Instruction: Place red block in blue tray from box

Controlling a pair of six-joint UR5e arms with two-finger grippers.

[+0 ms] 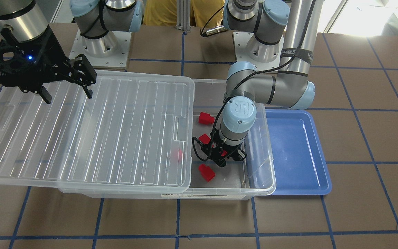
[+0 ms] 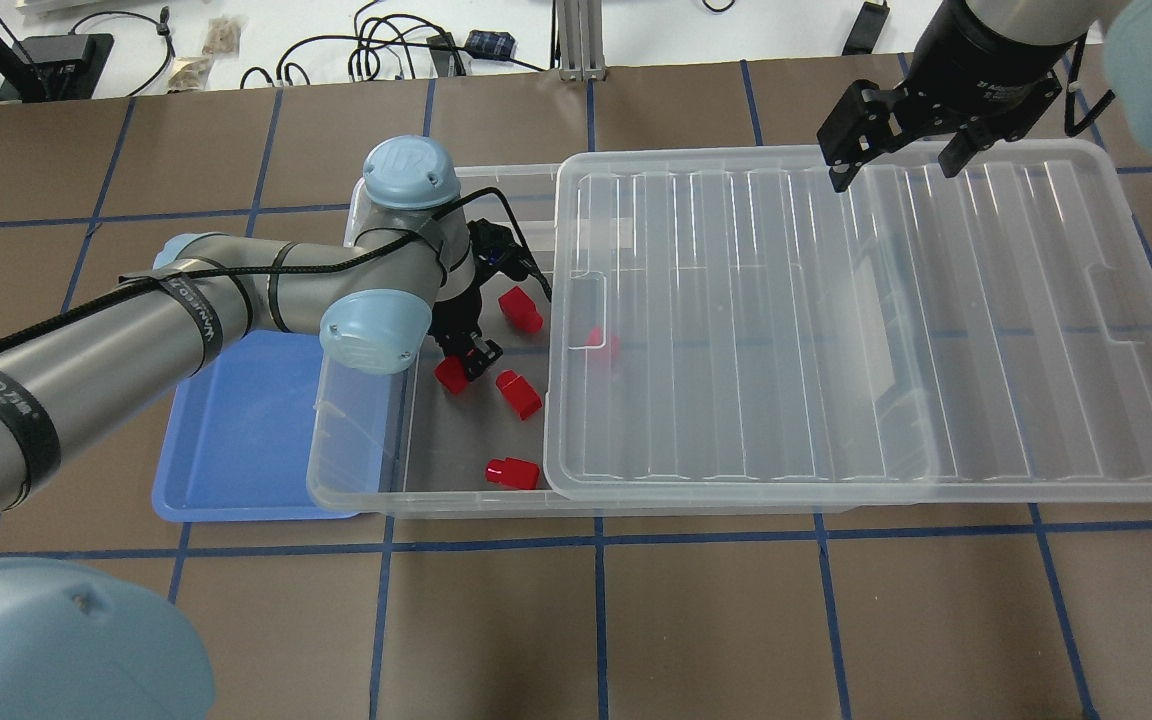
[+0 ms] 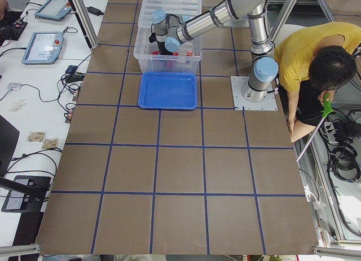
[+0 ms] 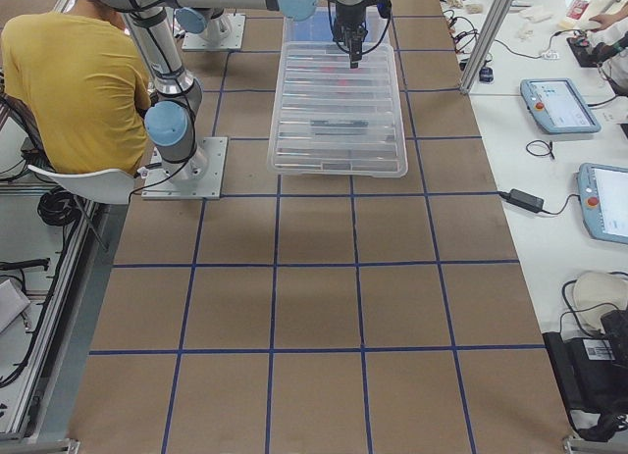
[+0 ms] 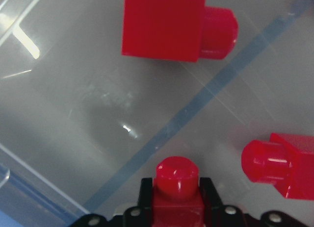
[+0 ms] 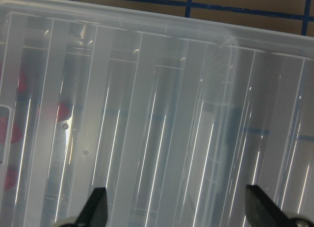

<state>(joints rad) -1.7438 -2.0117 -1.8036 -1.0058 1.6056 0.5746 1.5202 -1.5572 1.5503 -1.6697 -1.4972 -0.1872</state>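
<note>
My left gripper (image 2: pixel 466 362) is down inside the clear box (image 2: pixel 361 440) and shut on a red block (image 5: pixel 177 180), whose round neck sticks out between the fingers in the left wrist view. Three other red blocks lie loose on the box floor (image 2: pixel 521 308) (image 2: pixel 519 393) (image 2: pixel 513 472), and another shows dimly under the lid (image 2: pixel 604 346). The blue tray (image 2: pixel 236 450) sits beside the box's open end, partly under my left arm. My right gripper (image 2: pixel 898 150) is open and empty above the far part of the lid (image 2: pixel 836 320).
The ribbed clear lid is slid sideways, covers most of the box and overhangs it toward my right. The box wall (image 1: pixel 261 169) stands between the held block and the blue tray (image 1: pixel 295 148). A person in yellow (image 3: pixel 316 58) sits behind the arm bases.
</note>
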